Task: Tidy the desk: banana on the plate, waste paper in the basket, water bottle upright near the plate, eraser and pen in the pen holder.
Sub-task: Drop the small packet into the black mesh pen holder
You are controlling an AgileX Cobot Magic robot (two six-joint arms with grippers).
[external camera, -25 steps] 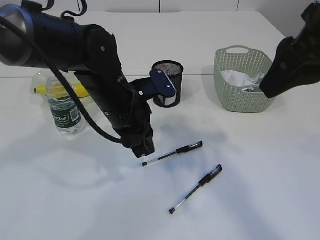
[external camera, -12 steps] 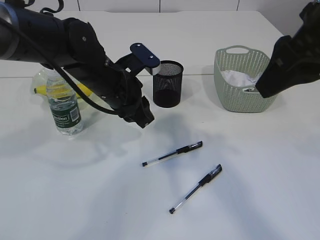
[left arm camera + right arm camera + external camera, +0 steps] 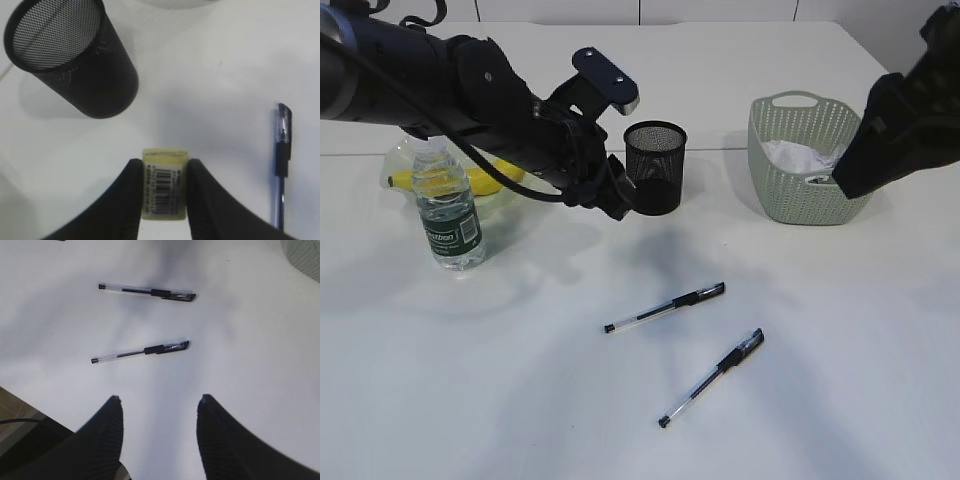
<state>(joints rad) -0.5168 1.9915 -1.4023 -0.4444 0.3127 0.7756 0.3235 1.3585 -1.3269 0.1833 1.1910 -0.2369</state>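
Left end effector (image 3: 164,192): pinches the eraser (image 3: 164,184), lifted beside the pen holder (image 3: 654,167) toward the desk's (image 3: 470,380) far edge.
Right end effector (image 3: 159,432): agape, empty.
Advice: centre over the rim, then release.

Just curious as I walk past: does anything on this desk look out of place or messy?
Two pens lie loose on the desk instead of in the pen holder. Nothing looks spilled or broken: the water bottle stands upright, and the left hand holds the eraser.
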